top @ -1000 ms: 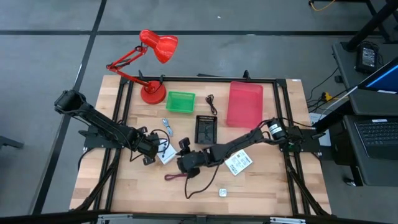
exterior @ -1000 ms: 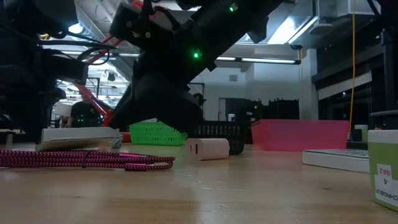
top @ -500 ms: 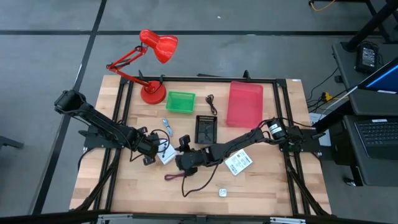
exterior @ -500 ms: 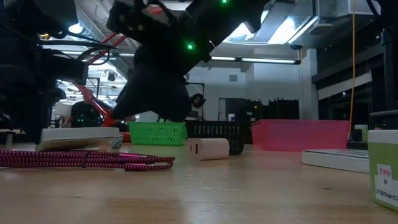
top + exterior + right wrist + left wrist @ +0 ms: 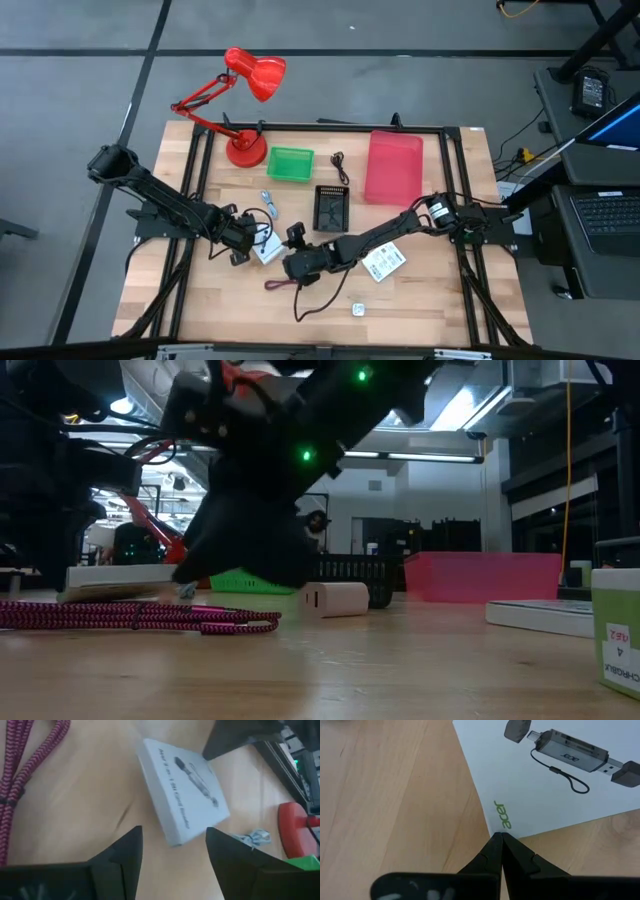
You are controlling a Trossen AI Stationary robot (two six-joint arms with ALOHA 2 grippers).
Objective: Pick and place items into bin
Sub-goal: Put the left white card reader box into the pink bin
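Observation:
A flat white printed packet (image 5: pixel 266 246) lies on the wooden table between my two grippers; it also shows in the left wrist view (image 5: pixel 555 775) and the right wrist view (image 5: pixel 182 797). My left gripper (image 5: pixel 246 247) is shut at the packet's left edge. My right gripper (image 5: pixel 296 264) is open and empty, low over the table just right of this packet, its fingers (image 5: pixel 122 852) short of it. The maroon cord (image 5: pixel 287 285) lies under and in front of my right gripper (image 5: pixel 140 615). A second white packet (image 5: pixel 382 262) and a tiny white cube (image 5: pixel 358 310) lie farther right. My left gripper has its shut fingertips (image 5: pixel 501 839) against the packet's edge beside the green print (image 5: pixel 502 815), coming low from the table's left. The packet lies flat on the table. Whether the tips press on it, I cannot tell.
A green bin (image 5: pixel 290 163), a pink bin (image 5: pixel 393 166) and a black tray (image 5: pixel 331 207) stand at the back. A black cord (image 5: pixel 340 161) lies between the bins and a blue-white piece (image 5: pixel 270 203) in front of the green one. The red desk lamp (image 5: pixel 245 150) stands at the far left.
My right gripper has stayed close to the table. It has stayed open. The packet and cord lie where they were.

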